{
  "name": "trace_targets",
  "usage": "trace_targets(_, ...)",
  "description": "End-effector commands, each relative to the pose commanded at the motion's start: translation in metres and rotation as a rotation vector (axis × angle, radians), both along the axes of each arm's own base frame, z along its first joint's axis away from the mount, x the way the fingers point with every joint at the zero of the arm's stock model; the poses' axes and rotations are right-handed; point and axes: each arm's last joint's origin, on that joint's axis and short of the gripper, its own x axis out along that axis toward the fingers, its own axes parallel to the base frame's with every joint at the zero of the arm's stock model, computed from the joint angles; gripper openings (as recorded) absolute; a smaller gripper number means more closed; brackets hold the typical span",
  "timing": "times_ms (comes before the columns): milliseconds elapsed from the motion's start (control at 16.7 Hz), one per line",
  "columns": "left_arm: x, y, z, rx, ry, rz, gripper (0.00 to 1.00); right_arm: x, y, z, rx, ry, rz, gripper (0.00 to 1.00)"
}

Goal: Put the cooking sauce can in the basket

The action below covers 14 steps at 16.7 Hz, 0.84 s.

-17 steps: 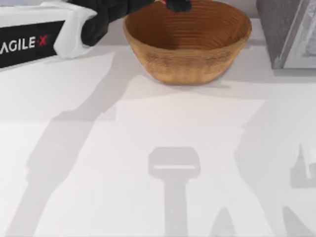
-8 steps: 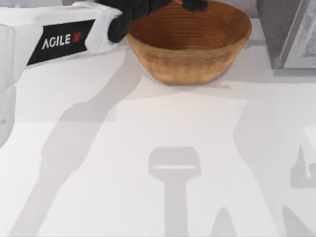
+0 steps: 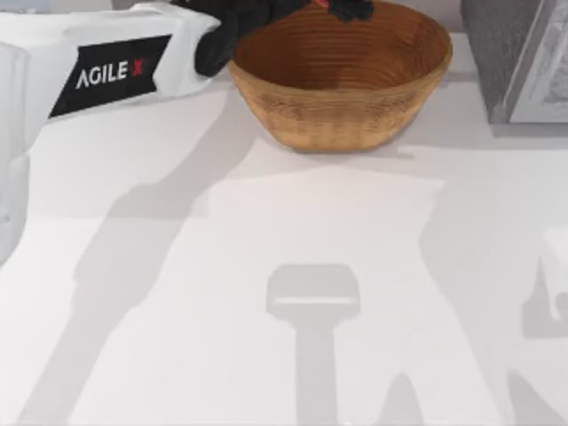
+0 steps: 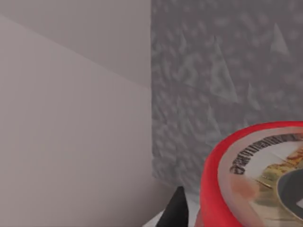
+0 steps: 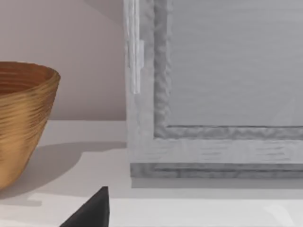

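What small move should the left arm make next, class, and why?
Probably open the left gripper to release the cooking sauce can: it is held over the far rim of the basket, whose bowl lies open beneath.

Above the far rim of the basket (image 3: 337,80), our left end effector (image 3: 342,7) is cut by the top view's upper edge; finger spacing unreadable. The cooking sauce can (image 4: 255,184) runs off our left wrist view. The grey block (image 3: 515,58) beside the basket is cropped.

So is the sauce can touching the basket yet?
Cannot tell. In the top view the upper edge cuts off most of the can above the basket far rim.
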Motion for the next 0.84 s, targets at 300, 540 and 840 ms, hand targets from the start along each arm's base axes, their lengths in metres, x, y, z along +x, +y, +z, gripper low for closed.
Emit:
trace_targets(300, 0.0, 0.0, 0.0, 0.0, 0.0, 0.0, 0.75, 0.0, 0.0, 0.0, 0.0, 0.0, 0.0, 1.0)
trace_targets(540, 0.0, 0.0, 0.0, 0.0, 0.0, 0.0, 1.0, 0.0, 0.0, 0.0, 0.0, 0.0, 0.0, 1.0)
trace_targets(840, 0.0, 0.0, 0.0, 0.0, 0.0, 0.0, 1.0, 0.0, 0.0, 0.0, 0.0, 0.0, 0.0, 1.0)
